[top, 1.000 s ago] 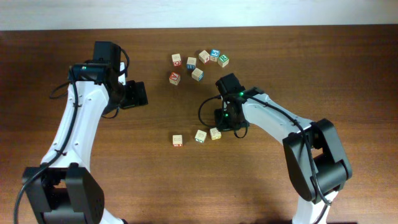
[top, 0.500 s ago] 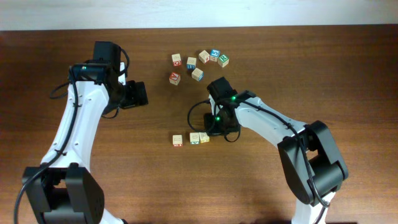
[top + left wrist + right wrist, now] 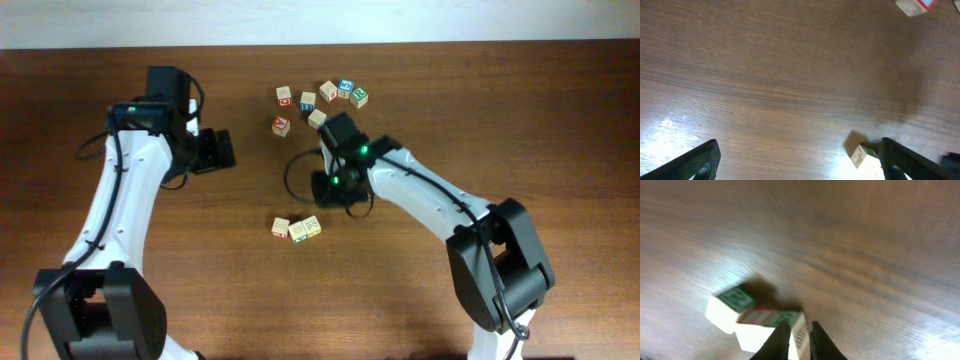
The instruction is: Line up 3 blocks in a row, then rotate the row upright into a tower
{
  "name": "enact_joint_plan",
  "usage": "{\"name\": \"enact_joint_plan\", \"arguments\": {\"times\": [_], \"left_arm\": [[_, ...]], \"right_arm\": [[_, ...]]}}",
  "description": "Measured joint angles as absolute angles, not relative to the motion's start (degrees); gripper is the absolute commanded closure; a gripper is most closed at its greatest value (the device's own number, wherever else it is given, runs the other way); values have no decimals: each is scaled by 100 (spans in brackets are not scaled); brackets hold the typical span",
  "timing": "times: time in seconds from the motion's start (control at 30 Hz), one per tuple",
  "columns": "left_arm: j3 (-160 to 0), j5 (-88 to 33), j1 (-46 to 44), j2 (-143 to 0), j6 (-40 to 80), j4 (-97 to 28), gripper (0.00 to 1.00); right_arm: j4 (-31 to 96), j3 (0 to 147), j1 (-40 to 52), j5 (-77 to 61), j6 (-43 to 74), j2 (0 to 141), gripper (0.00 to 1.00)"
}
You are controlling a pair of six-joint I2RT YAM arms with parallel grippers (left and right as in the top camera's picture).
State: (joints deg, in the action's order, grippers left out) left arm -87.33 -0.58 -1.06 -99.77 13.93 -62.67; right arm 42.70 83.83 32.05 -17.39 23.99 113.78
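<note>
Three small pale blocks lie in a tight row at the table's middle: a red-printed block, a green-printed one and a yellow-printed one. My right gripper hovers just behind them, its dark fingertips nearly together with only a slim gap. In the right wrist view, three blurred blocks sit right in front of its tips, and none is gripped. My left gripper stands wide open at the left, away from the row. A green-printed cube shows beside its right finger in the left wrist view.
Several like cubes are scattered at the back centre of the brown wooden table. One red-printed cube shows at the top right of the left wrist view. The right arm reaches diagonally across the right half.
My right gripper swept left and up. The green and yellow blocks slid left against the red one, which also shifted slightly. The left arm barely moved.
</note>
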Motion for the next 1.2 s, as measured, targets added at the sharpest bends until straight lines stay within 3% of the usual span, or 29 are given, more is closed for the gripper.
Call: {"name": "enact_joint_plan", "arguments": {"times": [0.33, 0.6, 1.0, 1.2], "left_arm": [[-8733, -30, 1046, -9977, 1393, -6060, 1], [-8733, -69, 1100, -9977, 1393, -6062, 1], [-8733, -69, 1100, -9977, 1393, -6101, 1], [-8733, -110, 1100, -9977, 1393, -6101, 1]], "right_arm": [[3280, 8849, 3957, -1603, 2388, 11695, 83], [3229, 8851, 4088, -1575, 2235, 12328, 84], [3741, 8868, 4281, -1787, 1396, 12328, 84], [4799, 9776, 4281, -1684, 1048, 12337, 82]]}}
